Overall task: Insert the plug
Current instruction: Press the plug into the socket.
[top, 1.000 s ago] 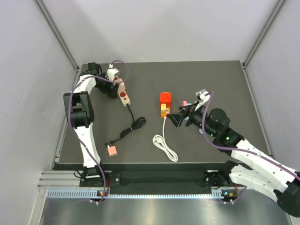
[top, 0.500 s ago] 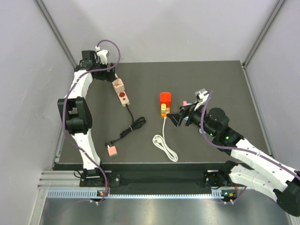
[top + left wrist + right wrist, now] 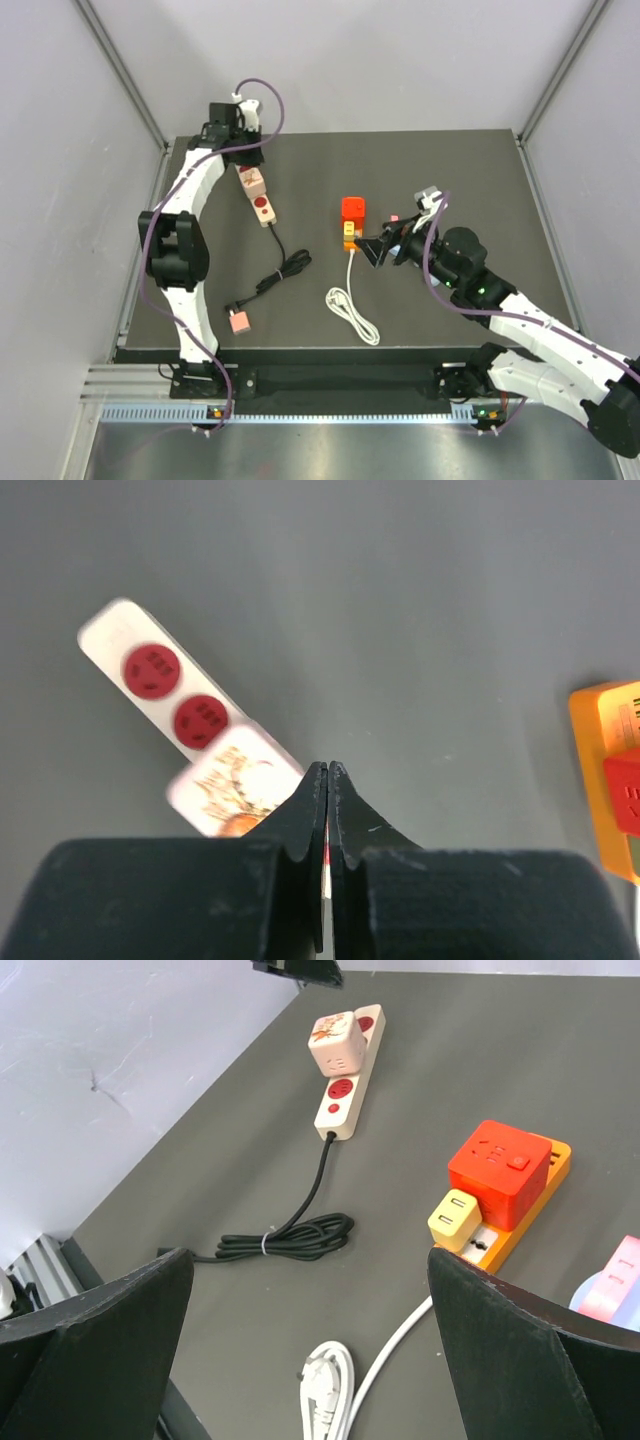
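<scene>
Black and pressed flat together, the jaws of the left pincer (image 3: 327,772) have nothing between them, and it hangs at the far left above the white power strip (image 3: 262,205). A pinkish cube adapter (image 3: 335,1045) sits midway along that strip, probably as the plug to insert, since the left pincer is working there. The strip's black cord (image 3: 285,268) trails toward the near edge in a loose coil and ends in a small pink plug (image 3: 239,321) lying free. Toward the middle, the orange power strip (image 3: 556,1165) lies lengthwise with the red plug (image 3: 498,1173) sitting square on its far end. The plug looks pushed home rather than resting loose, so its insertion seems done or nearly so. A small yellow adapter (image 3: 455,1215) stands touching its near side. A white cable (image 3: 350,305) curls away from the strip toward the near edge. Just right of it the right pincer (image 3: 378,245) stands spread wide and grips nothing, aimed at the strip as though ready to press or steady it. The surface (image 3: 450,170) is dark grey and matte, boxed in by pale walls (image 3: 350,60), with a metal rail (image 3: 300,385) along the near edge.
</scene>
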Available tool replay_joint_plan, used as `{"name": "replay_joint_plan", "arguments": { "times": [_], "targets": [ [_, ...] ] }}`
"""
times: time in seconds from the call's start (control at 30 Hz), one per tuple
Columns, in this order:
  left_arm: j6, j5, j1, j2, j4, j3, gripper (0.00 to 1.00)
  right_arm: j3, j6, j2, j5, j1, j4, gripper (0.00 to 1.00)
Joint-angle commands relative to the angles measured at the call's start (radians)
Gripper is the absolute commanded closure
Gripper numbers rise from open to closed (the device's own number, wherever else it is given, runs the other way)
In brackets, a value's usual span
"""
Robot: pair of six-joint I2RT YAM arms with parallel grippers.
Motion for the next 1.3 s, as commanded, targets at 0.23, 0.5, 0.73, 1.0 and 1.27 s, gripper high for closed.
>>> {"name": "replay_joint_plan", "arguments": {
  "times": [0.23, 0.5, 0.73, 1.0, 1.27],
  "targets": [
    [-0.195, -0.330, -0.026, 0.005, 0.018, -0.205, 1.00, 0.034, -0.035, -0.024, -0.012, -0.023, 0.049, 0.00],
    [-0.244, -0.207, -0.030, -0.030, 0.003, -0.085, 1.00, 0.074, -0.030, -0.064, -0.012, -0.021, -0.001, 0.00],
    [-0.261, -0.364, -0.024, -0.047, -0.076, -0.008, 1.00, 0.081, 0.028, -0.083, -0.012, -0.021, -0.045, 0.00],
    [-0.301, -0.325, -0.009, 0.069, -0.066, -0.145, 1.00, 0.089, 0.051, -0.098, -0.024, -0.021, -0.073, 0.00],
    [-0.261, -0.352, 0.011, -0.098, -0.079, -0.087, 0.99, 0.129, 0.095, -0.090, 0.004, -0.023, -0.175, 0.00]
  ]
}}
